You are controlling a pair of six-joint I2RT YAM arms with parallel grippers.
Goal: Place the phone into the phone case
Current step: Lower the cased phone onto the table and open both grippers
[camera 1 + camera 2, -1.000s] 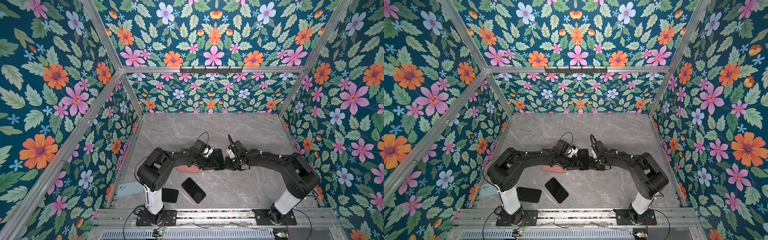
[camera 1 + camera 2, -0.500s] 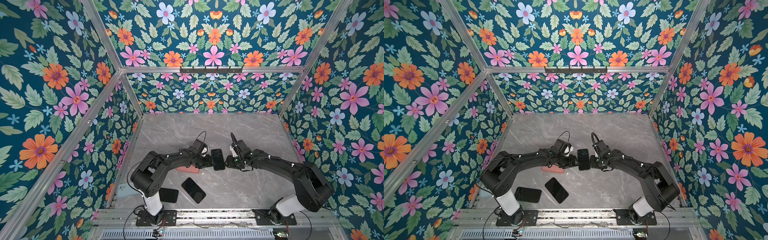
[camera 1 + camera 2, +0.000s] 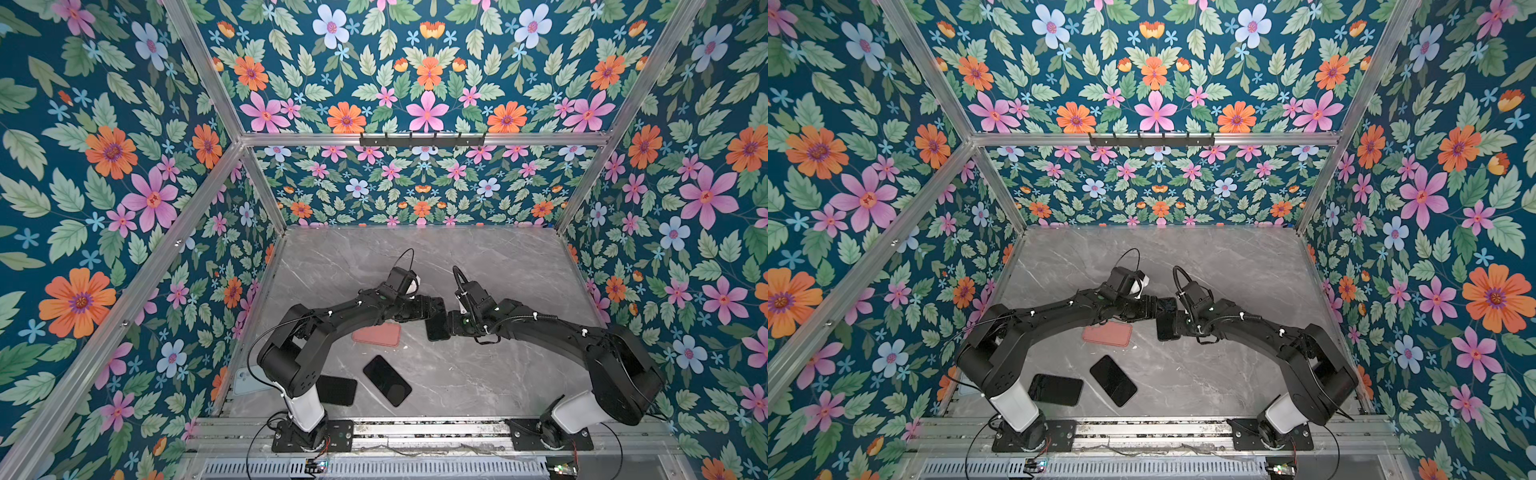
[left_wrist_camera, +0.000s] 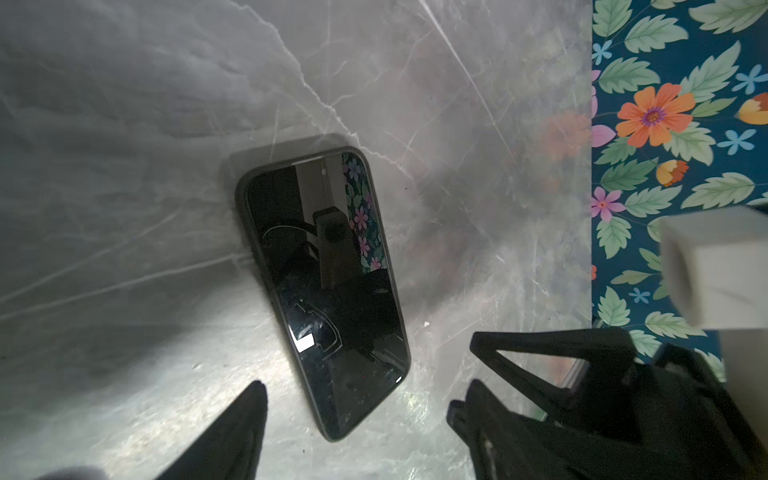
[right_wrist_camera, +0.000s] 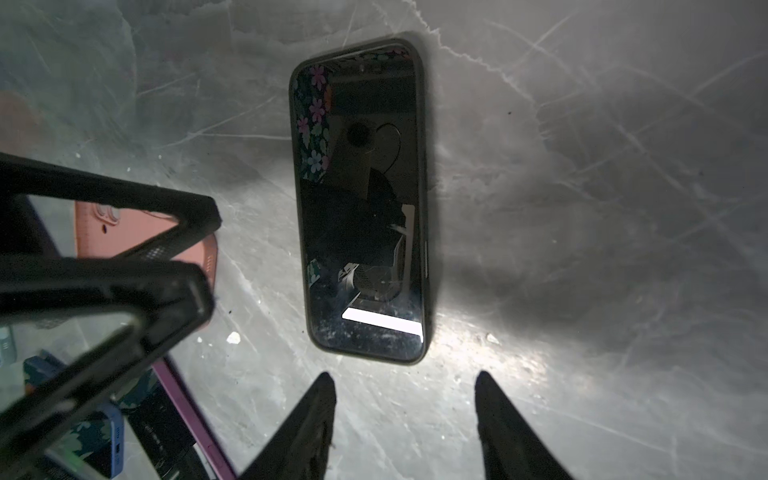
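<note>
both my claws stand clear now, unlike a second back: dark glass-screened phone (image 5: 361, 199), seated in black rimmed case (image 5: 423, 124), lies flat on grey marble tabletop (image 5: 582, 208) between them. left claw (image 4: 357, 399) spread wide, empty; right claw (image 5: 405, 378) parted, empty.

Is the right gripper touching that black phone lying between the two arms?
Apart. In the right wrist view, bare table shows between the phone and the fingertips of the open right gripper.

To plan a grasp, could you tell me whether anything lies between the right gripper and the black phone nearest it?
Nothing visible does: only bare marble tabletop separates the open right gripper from that black phone.
</note>
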